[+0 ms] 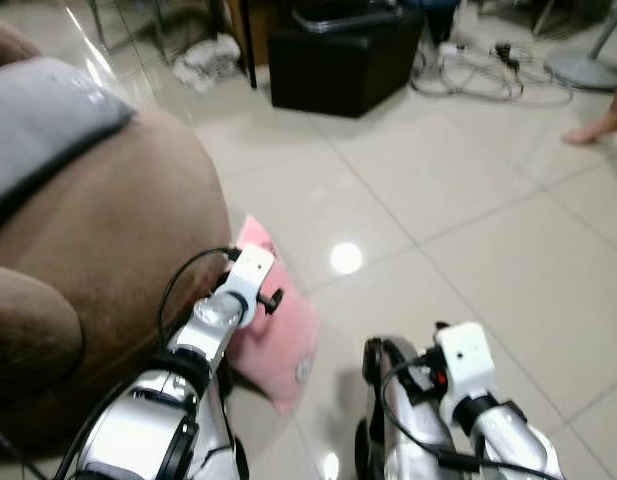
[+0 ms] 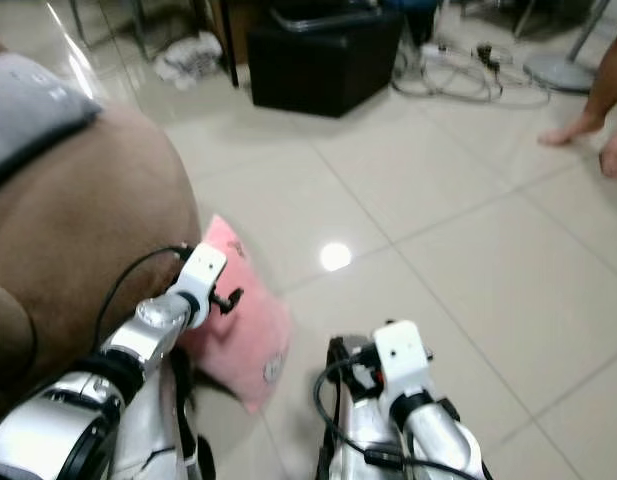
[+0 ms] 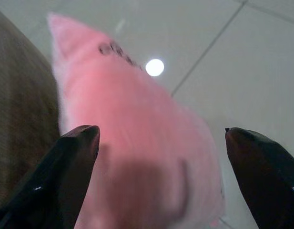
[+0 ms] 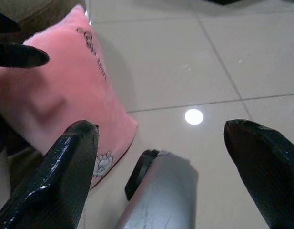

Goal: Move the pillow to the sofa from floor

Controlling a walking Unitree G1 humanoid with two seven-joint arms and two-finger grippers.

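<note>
Pink pillow (image 1: 278,335) lies on the tiled floor (image 1: 468,210), leaning against the brown sofa (image 1: 108,240). Left claw (image 3: 161,143) spread wide just above it, right claw (image 4: 161,138) also spread, holding nothing. Risk: soft plush may slip or bunch if pinched shallow, or left claw snags the sofa.

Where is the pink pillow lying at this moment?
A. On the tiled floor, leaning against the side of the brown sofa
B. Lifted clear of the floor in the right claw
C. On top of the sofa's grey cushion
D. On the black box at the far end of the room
A: the pink pillow lies on the tiled floor against the brown sofa, with the open left claw poised over it, not yet gripping.
</note>
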